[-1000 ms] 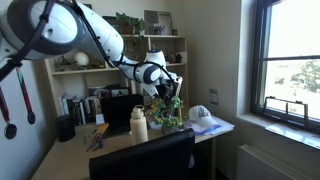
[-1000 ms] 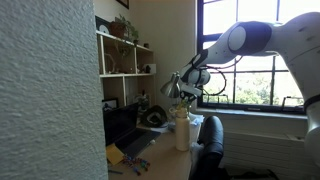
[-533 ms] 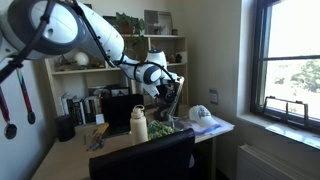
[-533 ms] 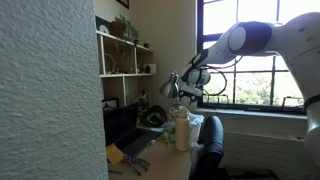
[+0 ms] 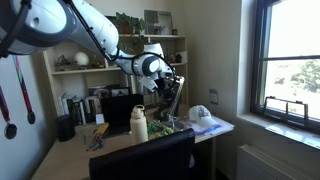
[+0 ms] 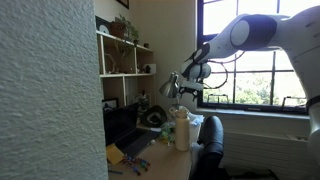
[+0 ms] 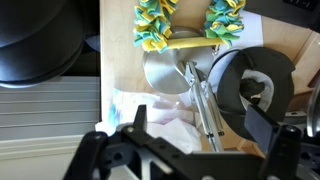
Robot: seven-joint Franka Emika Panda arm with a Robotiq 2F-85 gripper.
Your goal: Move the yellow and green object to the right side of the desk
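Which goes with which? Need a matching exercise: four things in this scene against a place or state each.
Things:
1. yellow and green leafy cluster
2. cream bottle
3. green potted plant
4. Robotiq gripper

Places or states:
A. on top of the wooden shelf unit
B. jaws open, holding nothing
C. lying on the light wood desk, not gripped
D. standing upright on the desk beside the cluster

Pairs: 1-C, 2-D, 3-A, 4-B
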